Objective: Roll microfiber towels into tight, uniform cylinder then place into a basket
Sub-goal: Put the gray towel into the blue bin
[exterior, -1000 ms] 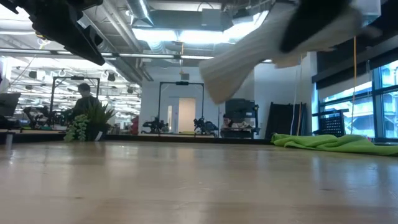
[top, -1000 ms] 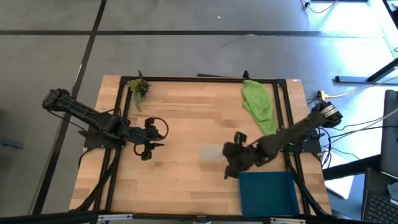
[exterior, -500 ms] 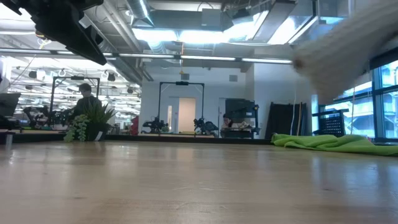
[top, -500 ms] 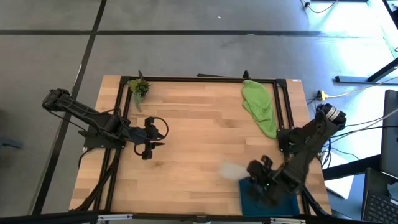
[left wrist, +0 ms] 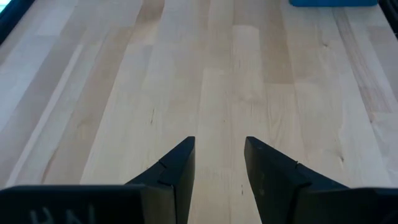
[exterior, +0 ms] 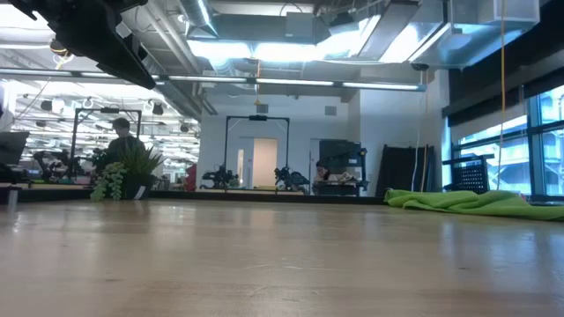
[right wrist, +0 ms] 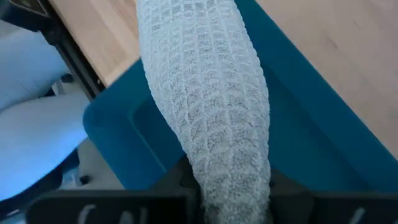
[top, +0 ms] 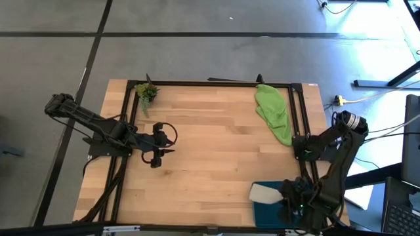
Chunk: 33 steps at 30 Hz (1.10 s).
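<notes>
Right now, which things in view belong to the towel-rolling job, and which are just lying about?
Job:
- rolled grey-white towel, held in the right tool over the teal basket
- lime green towel, unrolled at the far right

Lying about:
- plant sprig

Rolled grey-white towel [right wrist: 208, 99] above teal basket [top: 269, 213] — green towel [top: 273, 111] crumpled far off.

Bright overhead ceiling lights [exterior: 256, 48]; soft shadows; background perhaps slightly blurred.
</notes>
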Available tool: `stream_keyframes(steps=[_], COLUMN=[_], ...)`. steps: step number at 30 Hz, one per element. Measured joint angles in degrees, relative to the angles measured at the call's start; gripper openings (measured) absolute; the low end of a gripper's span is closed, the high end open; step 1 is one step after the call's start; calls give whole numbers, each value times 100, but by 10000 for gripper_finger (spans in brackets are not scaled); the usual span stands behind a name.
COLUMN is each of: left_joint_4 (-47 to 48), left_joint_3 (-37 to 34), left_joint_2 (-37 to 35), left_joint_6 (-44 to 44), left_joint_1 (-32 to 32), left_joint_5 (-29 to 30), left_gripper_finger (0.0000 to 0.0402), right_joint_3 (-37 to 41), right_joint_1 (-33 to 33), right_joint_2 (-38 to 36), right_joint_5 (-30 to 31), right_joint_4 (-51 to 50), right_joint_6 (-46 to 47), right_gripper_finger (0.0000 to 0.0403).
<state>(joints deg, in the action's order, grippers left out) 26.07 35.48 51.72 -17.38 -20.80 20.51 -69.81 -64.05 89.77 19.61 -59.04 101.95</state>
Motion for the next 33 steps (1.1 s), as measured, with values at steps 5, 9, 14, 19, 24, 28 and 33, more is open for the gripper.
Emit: stream_keyframes(steps=[5,9,14,19,24,28,33], left_joint_4=[-1,-5,-23,-27,-29,-29,-30], left_joint_3=[0,0,0,0,0,0,0], left_joint_2=[0,0,0,0,0,0,0], left_joint_6=[36,351,447,447,445,445,447], left_joint_1=[0,0,-1,0,-1,-2,0], left_joint_5=[-3,-50,-50,-50,-52,-55,-57], left_gripper_finger=[130,130,130,130,130,130,130], right_joint_3=[-8,-8,-8,-8,-8,-3,-3], right_joint_1=[14,25,61,298,548,615,666], right_joint_2=[305,592,862,914,928,1017,1260], right_joint_5=[-517,-740,-768,-733,-1040,-1246,-1372], right_joint_4=[-261,-265,-235,-152,-259,-339,-368], right_joint_6=[-29,-173,-465,-958,-1650,-1894,-2207], right_gripper_finger=[48,48,48,48,48,48,48])
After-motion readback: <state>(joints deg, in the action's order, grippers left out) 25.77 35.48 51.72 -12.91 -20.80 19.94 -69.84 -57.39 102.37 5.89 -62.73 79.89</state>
